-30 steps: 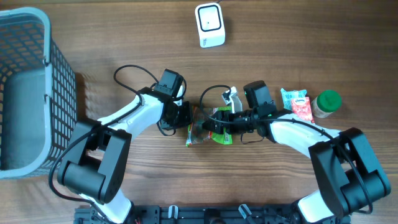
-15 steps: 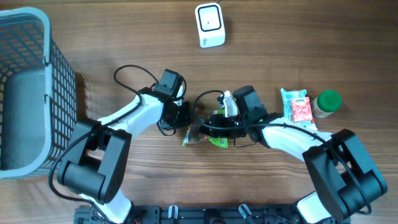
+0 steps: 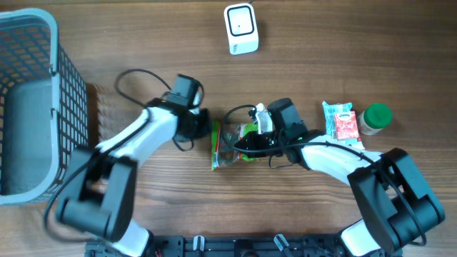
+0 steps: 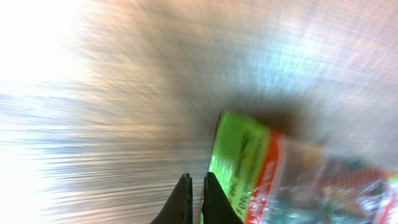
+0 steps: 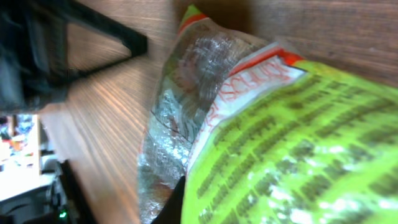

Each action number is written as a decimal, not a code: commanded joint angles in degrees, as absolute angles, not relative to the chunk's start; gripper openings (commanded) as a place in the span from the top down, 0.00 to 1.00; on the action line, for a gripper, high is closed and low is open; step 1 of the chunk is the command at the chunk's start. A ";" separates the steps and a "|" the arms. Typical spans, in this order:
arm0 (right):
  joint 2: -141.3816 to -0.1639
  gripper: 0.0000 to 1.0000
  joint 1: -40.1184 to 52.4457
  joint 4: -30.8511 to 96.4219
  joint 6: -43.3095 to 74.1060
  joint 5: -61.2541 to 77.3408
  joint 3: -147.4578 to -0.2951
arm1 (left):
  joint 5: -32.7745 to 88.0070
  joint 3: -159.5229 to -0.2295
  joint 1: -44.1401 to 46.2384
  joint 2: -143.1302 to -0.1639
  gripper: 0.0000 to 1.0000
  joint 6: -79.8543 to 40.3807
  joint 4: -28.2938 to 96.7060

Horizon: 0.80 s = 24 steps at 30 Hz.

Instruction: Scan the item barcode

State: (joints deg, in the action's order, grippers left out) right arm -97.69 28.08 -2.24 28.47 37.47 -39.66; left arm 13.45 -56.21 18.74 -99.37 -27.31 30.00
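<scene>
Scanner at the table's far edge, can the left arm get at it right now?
Probably yes: bare table lies between the left pincer and the scanner, and the right arm sits off to the side. Reach itself is uncertain.

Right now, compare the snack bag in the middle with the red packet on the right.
The snack bag is green and clear, and larger; the red packet is red with teal edges, and smaller. The right gripper is shut on the snack bag; the red packet lies untouched beside a green-lidded jar. Both are soft pouches.
</scene>
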 commanded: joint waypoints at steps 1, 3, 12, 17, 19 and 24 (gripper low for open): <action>-97.10 0.96 23.94 -4.80 24.67 49.39 -39.64 | 3.40 -56.60 16.34 -88.68 0.96 -27.83 31.75; -95.11 0.96 21.15 -5.58 21.76 56.38 -39.64 | -0.95 -56.60 15.90 -84.53 0.96 -27.86 33.41; -78.06 0.96 8.95 0.27 16.69 79.18 -39.64 | -9.32 -56.58 12.73 -75.72 0.96 -27.40 35.59; -69.06 0.96 4.73 3.55 16.95 85.06 -39.64 | -9.28 -56.58 8.34 -75.77 0.96 -27.31 37.21; -66.04 0.96 4.19 3.20 18.57 86.43 -39.64 | -9.26 -56.58 6.63 -75.77 0.96 -27.18 38.24; -61.43 0.96 4.21 0.84 22.04 87.15 -39.66 | -8.40 -56.55 3.16 -75.81 0.96 -25.71 39.92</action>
